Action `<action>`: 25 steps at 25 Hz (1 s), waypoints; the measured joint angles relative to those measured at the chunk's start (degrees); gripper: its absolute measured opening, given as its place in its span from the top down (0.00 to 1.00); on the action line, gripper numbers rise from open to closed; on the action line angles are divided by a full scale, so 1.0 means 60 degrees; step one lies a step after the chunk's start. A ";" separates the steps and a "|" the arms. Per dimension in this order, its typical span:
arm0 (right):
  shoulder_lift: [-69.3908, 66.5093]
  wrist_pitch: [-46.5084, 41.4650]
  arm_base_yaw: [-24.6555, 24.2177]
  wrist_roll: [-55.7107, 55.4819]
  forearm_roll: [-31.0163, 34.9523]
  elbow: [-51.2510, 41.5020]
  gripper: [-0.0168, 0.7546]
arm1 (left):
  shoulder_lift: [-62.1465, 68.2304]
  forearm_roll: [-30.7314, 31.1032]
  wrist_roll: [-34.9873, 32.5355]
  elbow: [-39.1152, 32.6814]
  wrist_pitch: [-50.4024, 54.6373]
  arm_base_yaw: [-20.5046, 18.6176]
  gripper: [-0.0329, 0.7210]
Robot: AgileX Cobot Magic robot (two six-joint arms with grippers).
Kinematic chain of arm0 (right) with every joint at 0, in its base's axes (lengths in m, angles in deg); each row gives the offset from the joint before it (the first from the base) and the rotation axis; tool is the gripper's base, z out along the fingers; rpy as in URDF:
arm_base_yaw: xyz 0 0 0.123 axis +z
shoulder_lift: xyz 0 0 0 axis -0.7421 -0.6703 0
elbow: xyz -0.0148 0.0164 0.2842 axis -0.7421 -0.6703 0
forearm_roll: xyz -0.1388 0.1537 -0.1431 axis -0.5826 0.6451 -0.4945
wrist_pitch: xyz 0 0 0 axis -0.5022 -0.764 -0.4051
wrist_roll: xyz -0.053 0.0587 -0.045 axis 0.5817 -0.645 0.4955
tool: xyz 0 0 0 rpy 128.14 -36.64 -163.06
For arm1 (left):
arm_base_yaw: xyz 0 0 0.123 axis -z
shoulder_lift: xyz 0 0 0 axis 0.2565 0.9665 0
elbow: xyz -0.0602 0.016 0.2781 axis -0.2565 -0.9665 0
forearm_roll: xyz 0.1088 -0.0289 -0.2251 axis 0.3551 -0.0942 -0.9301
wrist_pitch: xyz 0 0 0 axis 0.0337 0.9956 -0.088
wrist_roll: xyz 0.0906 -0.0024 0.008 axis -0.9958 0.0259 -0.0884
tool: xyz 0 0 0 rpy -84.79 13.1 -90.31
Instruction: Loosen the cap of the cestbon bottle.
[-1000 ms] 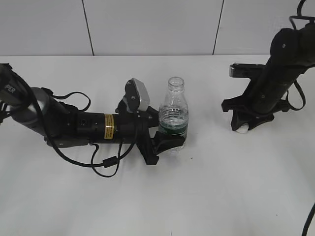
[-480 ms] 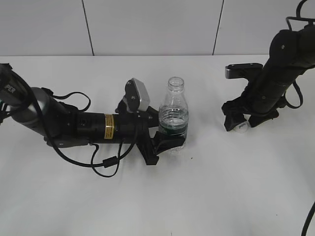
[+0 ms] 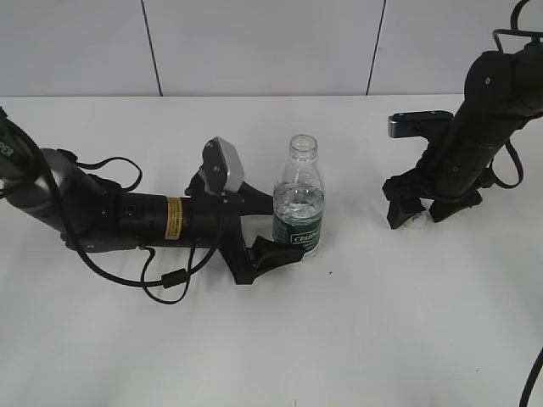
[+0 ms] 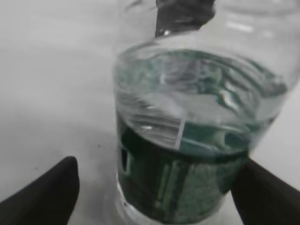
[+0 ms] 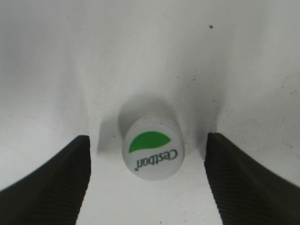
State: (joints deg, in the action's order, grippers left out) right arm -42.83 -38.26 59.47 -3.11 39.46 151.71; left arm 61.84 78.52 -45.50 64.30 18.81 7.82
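Cestbon bottle [image 3: 299,203] stands upright at frame centre on the white table [image 3: 356,339], neck open, no cap on it, part full of water, green label band low on the body. Left gripper [image 3: 273,227] lies low on the table just left of the bottle, jaws spread apart to either side of the label band; in the left wrist view the left fingertip sits clear of the bottle [image 4: 187,136], the right one right at its side with no gap visible, jaws wide open, so not gripping. Cap [image 5: 151,146] sits on the table at the right side of the exterior frame, well apart from the bottle, top face up with the green patch and lettering readable. Right gripper [image 3: 422,214] points down over it, jaws wide, fingers [image 5: 51,180] either side of the cap and not touching it.
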 joint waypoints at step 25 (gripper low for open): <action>0.2021 -0.0016 0.0000 0.0000 -0.0017 0.0000 0.23 | -0.3571 0.0301 0.1718 -0.1112 0.4594 -0.1645 0.17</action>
State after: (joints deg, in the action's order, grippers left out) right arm -30.70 -38.36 59.47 -3.11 39.36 151.71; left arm 40.42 80.33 -35.19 57.62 46.38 -2.06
